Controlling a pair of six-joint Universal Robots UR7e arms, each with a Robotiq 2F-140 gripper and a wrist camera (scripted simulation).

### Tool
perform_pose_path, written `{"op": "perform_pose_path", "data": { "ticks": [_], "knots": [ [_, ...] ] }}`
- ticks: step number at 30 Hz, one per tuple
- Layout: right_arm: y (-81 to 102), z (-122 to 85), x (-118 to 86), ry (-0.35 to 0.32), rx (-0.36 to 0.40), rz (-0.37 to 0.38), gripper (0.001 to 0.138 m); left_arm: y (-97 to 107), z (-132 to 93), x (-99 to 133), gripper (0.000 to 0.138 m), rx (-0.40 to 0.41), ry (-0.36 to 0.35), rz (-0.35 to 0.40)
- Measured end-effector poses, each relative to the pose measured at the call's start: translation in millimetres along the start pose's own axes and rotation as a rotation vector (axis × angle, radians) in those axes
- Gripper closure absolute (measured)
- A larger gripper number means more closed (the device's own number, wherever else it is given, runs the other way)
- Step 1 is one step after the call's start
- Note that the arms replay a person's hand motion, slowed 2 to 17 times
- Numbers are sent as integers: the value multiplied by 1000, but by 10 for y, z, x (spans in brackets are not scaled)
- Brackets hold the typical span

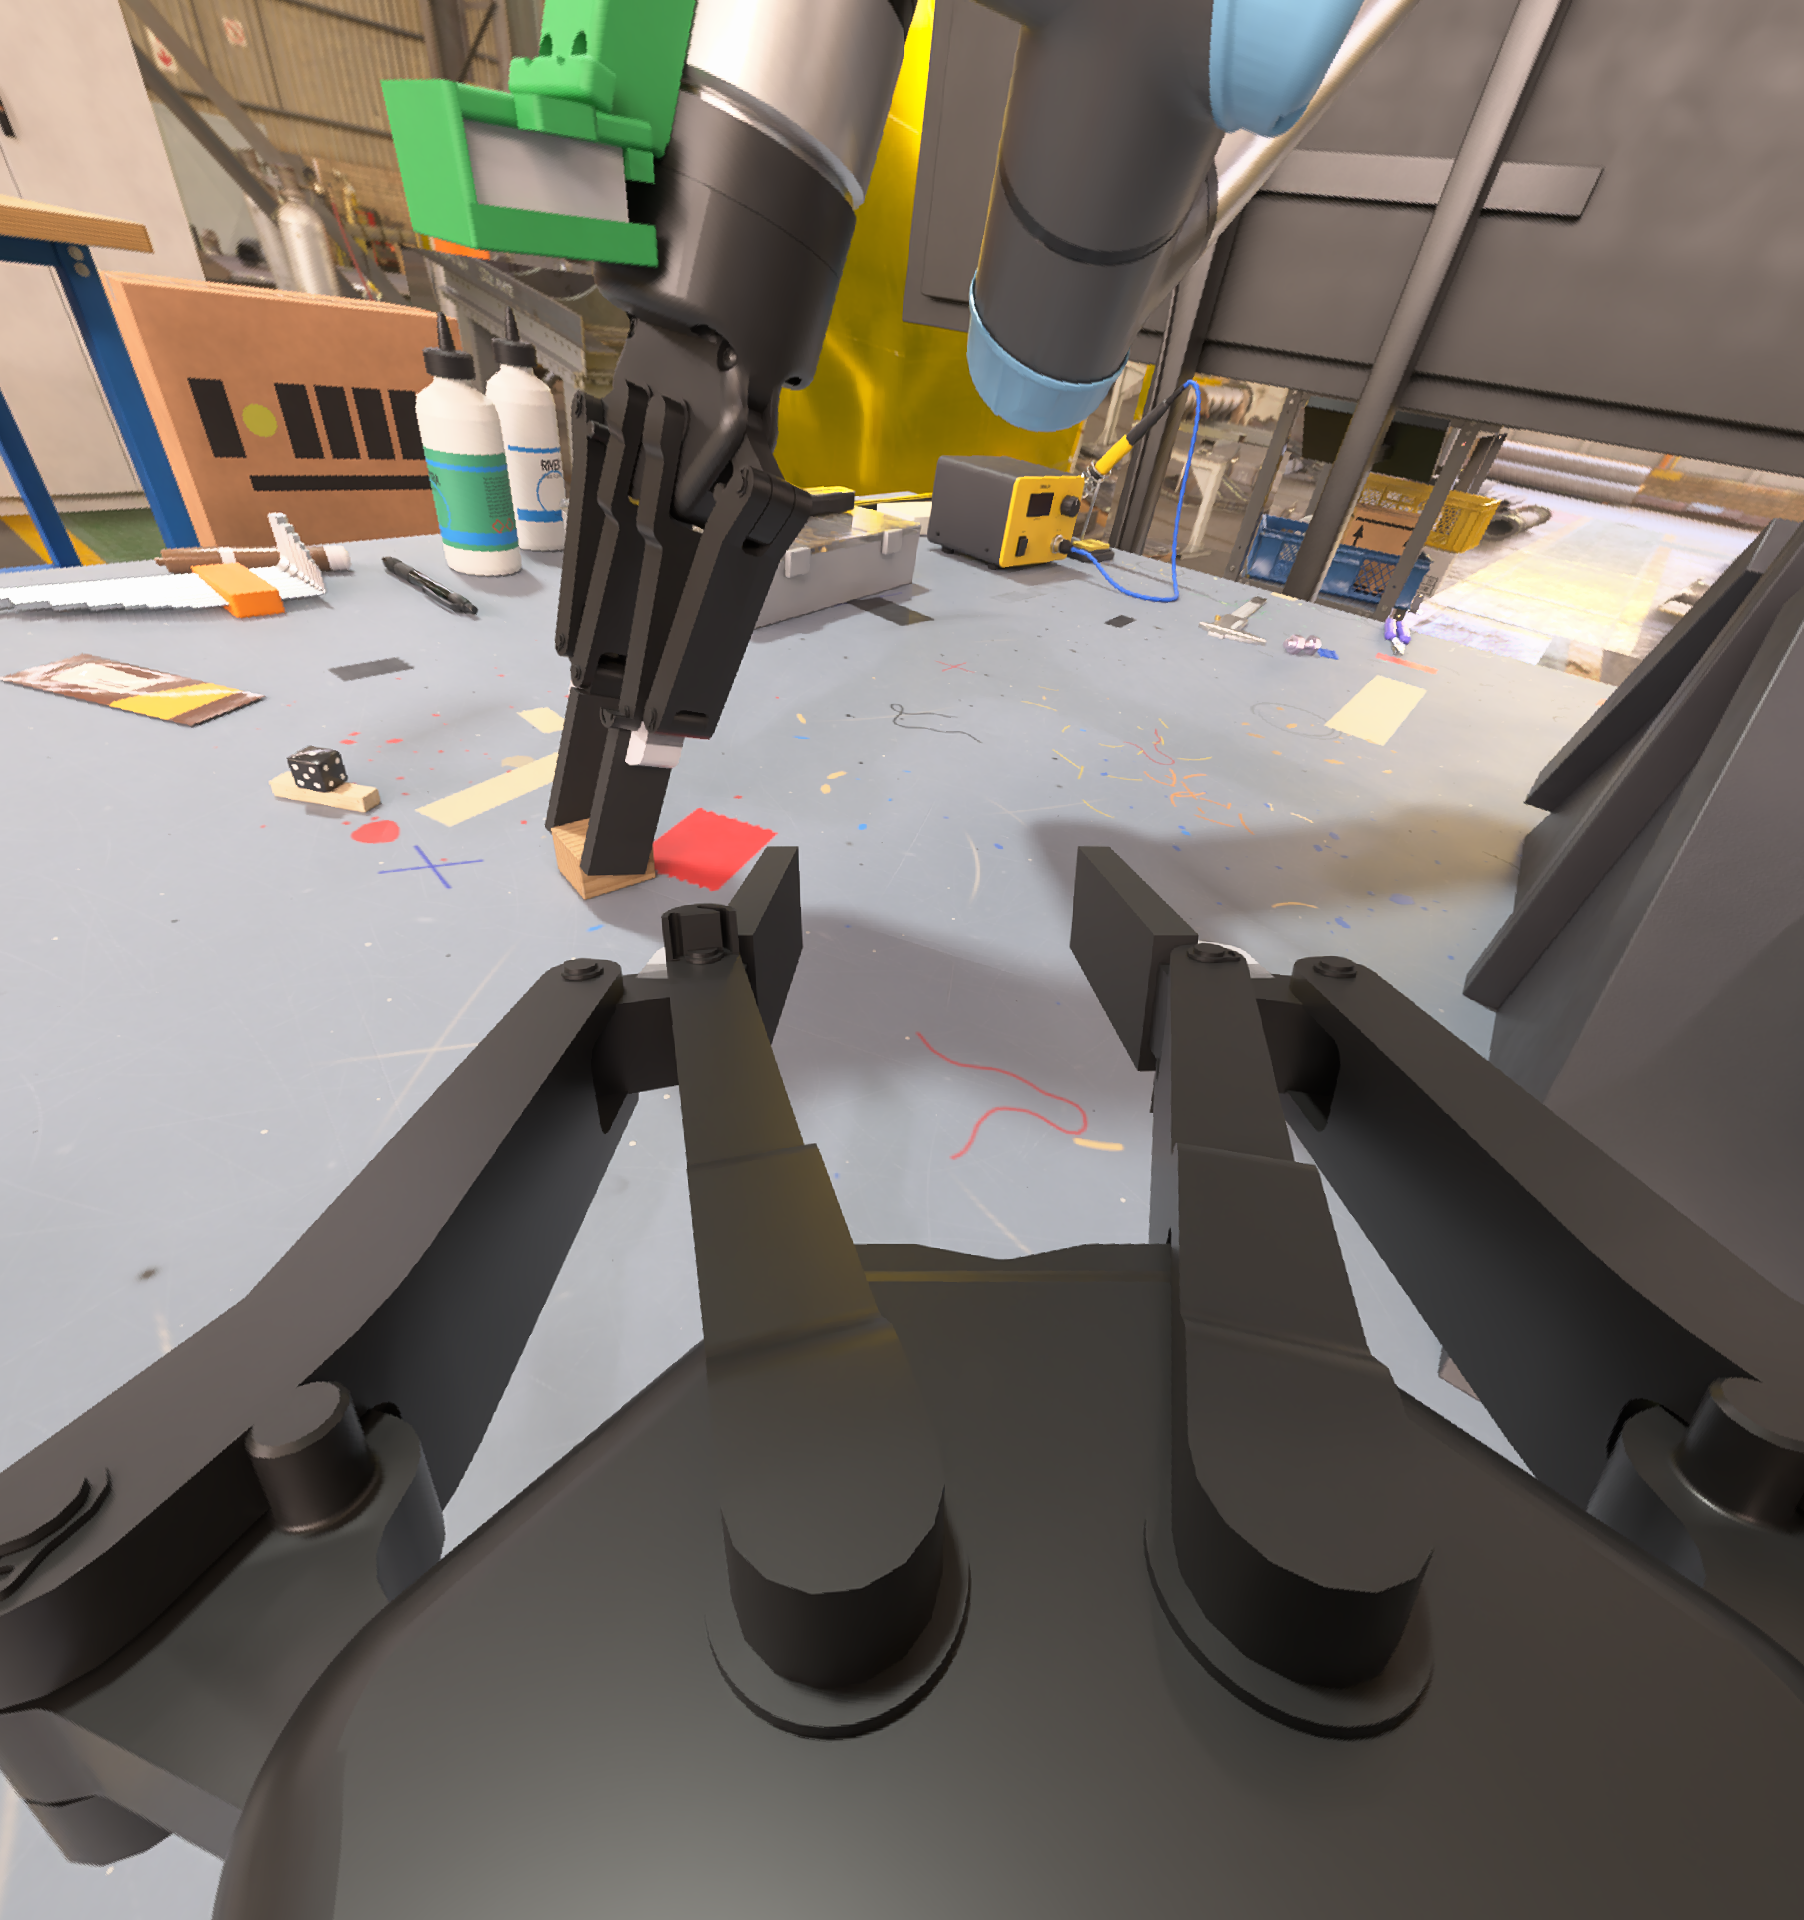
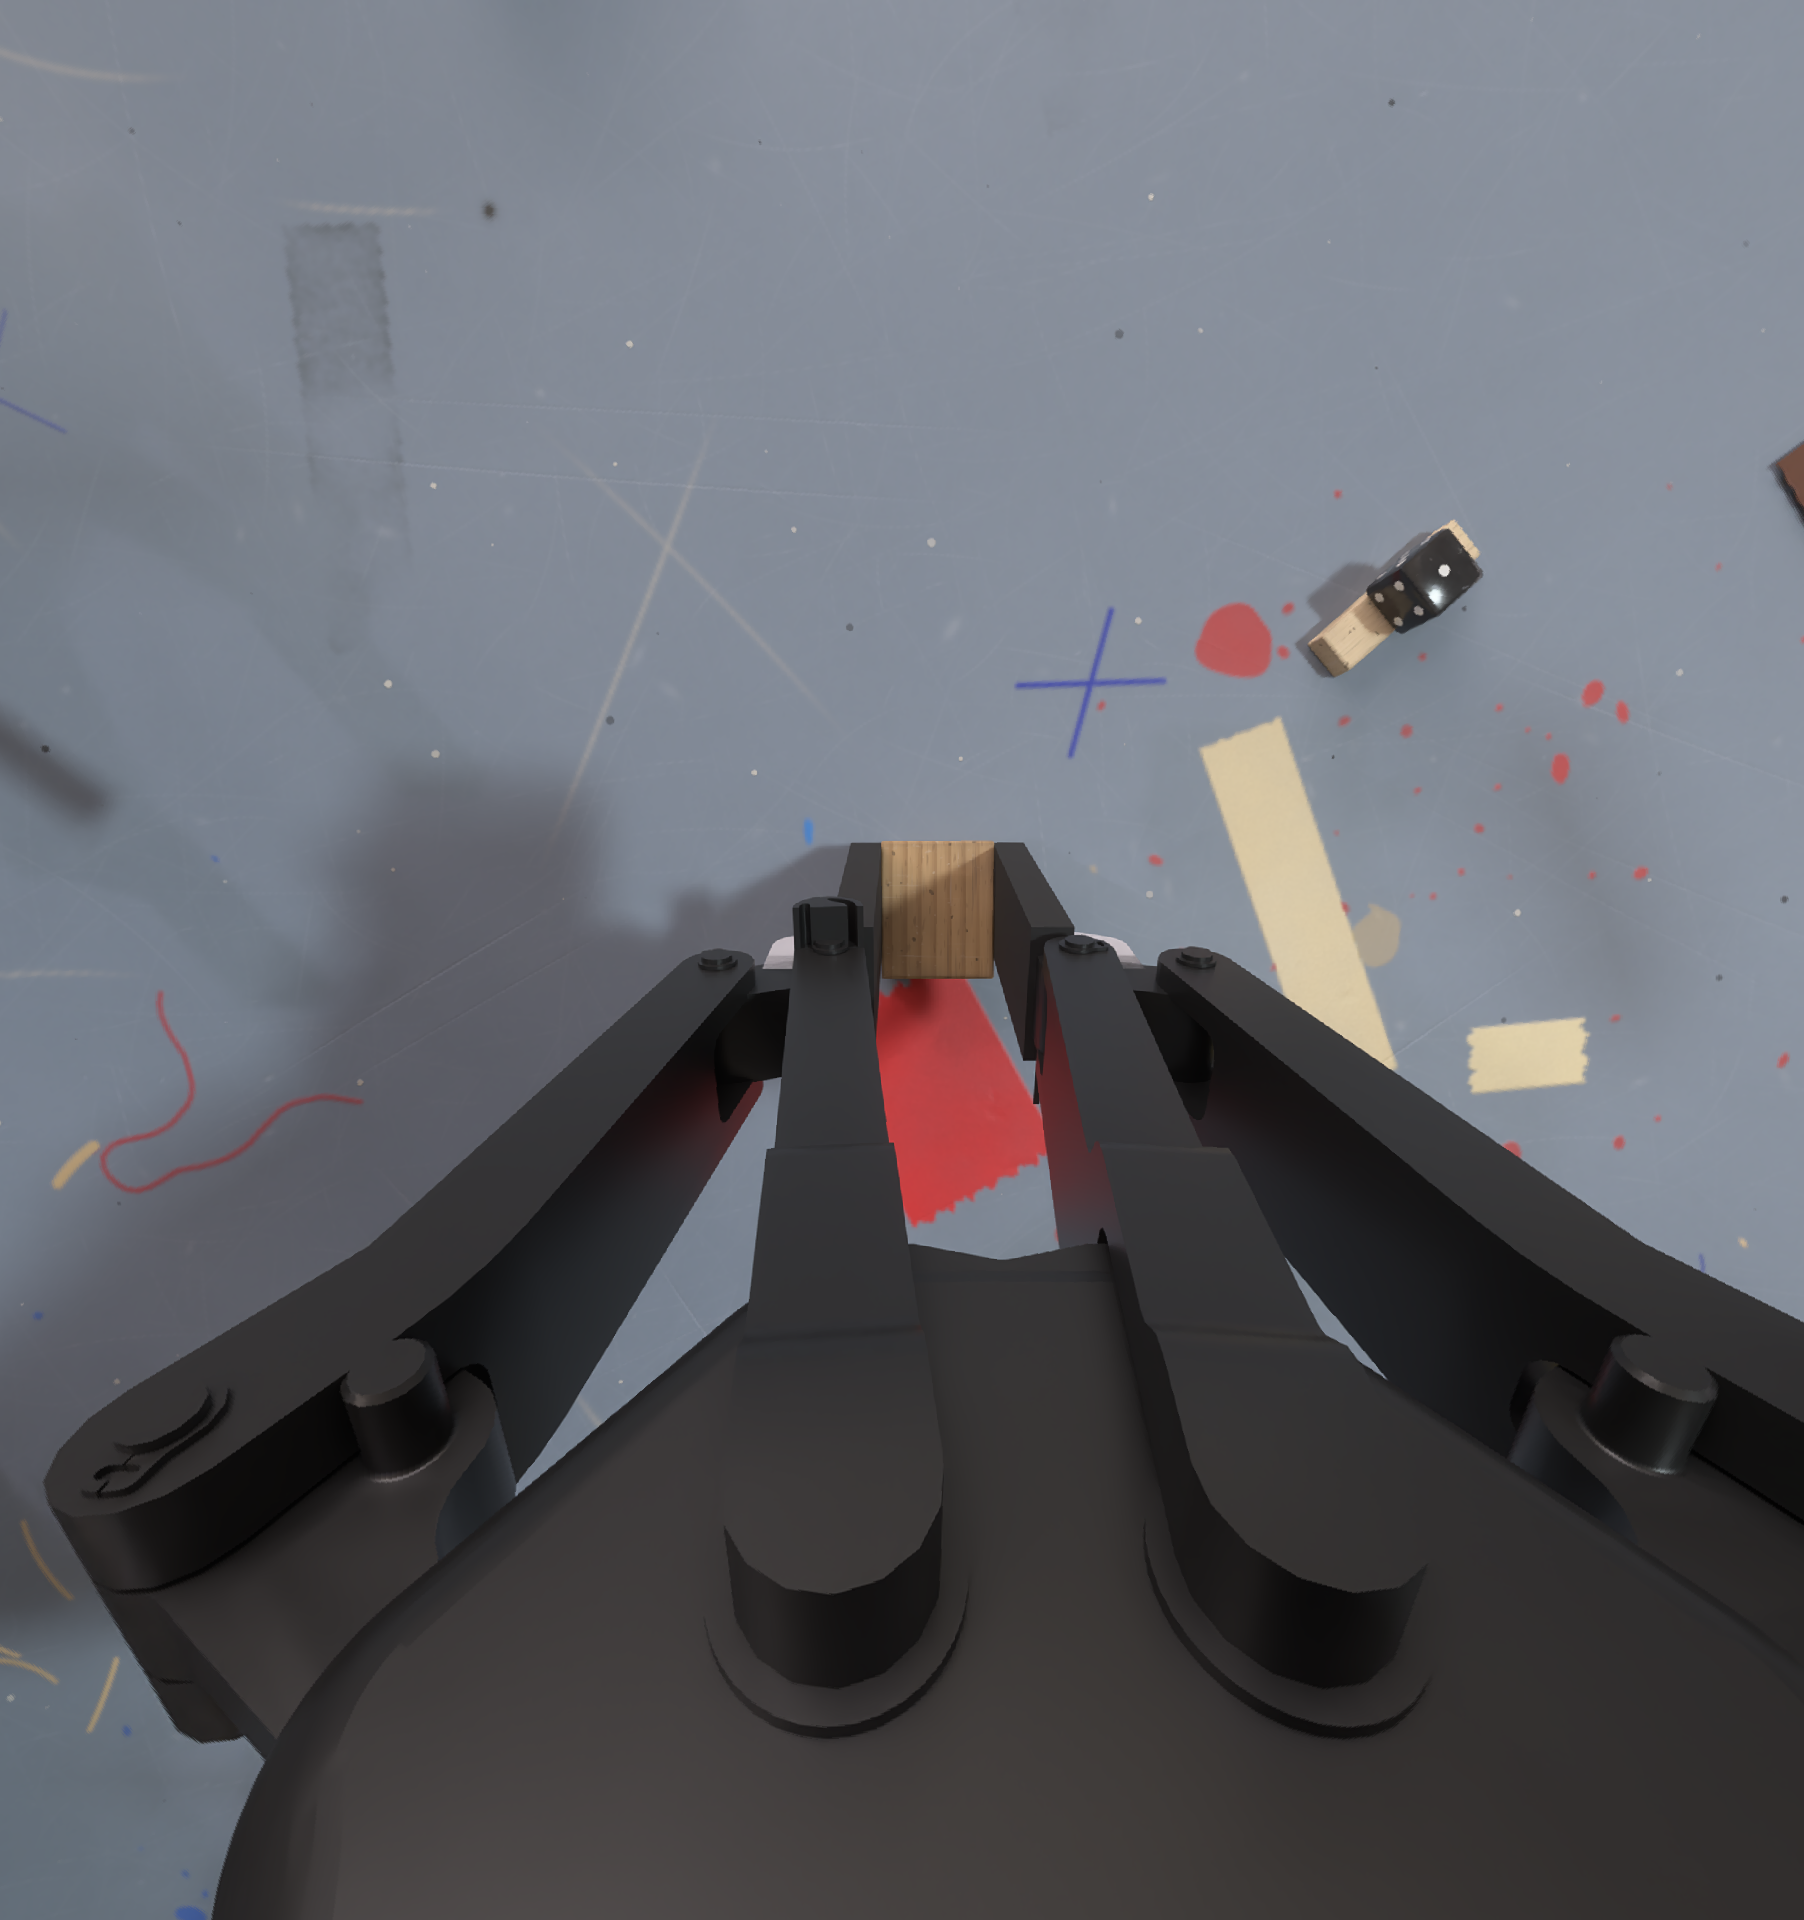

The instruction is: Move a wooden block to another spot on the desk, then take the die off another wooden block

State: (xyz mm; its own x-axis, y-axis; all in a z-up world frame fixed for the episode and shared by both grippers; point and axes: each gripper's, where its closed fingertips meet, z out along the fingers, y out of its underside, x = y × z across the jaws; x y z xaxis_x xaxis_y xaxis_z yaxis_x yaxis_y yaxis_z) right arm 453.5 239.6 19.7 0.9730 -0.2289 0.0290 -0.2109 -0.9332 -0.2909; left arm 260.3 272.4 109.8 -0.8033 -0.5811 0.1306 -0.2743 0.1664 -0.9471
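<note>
A brown wooden block (image 2: 936, 909) sits between the fingers of my right gripper (image 2: 939, 883), which is shut on it at or just above the grey desk (image 2: 565, 520), beside a red patch (image 2: 955, 1101). In the left wrist view the right gripper (image 1: 607, 831) points down on the same block (image 1: 591, 871). A black die (image 1: 317, 769) rests on a pale wooden block (image 1: 342, 800) to the left; both the die (image 2: 1423, 592) and that block (image 2: 1345, 639) also show in the right wrist view. My left gripper (image 1: 939, 914) is open and empty above the desk.
At the back of the desk stand two glue bottles (image 1: 467, 478), a cardboard box (image 1: 285, 405), a saw (image 1: 150, 592), a pen (image 1: 430, 585), a metal case (image 1: 846, 561) and a soldering station (image 1: 1012, 509). A flat wrapper (image 1: 129, 688) lies far left. A grey structure (image 1: 1708, 831) rises on the right.
</note>
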Motion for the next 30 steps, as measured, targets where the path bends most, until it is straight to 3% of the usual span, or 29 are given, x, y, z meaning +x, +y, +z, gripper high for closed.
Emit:
{"op": "perform_pose_path", "data": {
  "ticks": [7, 13, 22, 30],
  "knots": [
    [69, -70, 3, 19, -9, 28, 111, 36, 21, 13, 69, -13, -2, -9],
    [143, -313, 37, 45, 12, 63, 111, 42, 29, 22, 68, -16, -7, -6],
    [405, -1016, 185, 126, 75, 125, 111, 32, 33, 30, 68, -22, -8, 0],
    [950, -1766, 449, 253, 116, 233, 111, 19, 37, 17, 68, -23, -11, 6]
  ]
}}
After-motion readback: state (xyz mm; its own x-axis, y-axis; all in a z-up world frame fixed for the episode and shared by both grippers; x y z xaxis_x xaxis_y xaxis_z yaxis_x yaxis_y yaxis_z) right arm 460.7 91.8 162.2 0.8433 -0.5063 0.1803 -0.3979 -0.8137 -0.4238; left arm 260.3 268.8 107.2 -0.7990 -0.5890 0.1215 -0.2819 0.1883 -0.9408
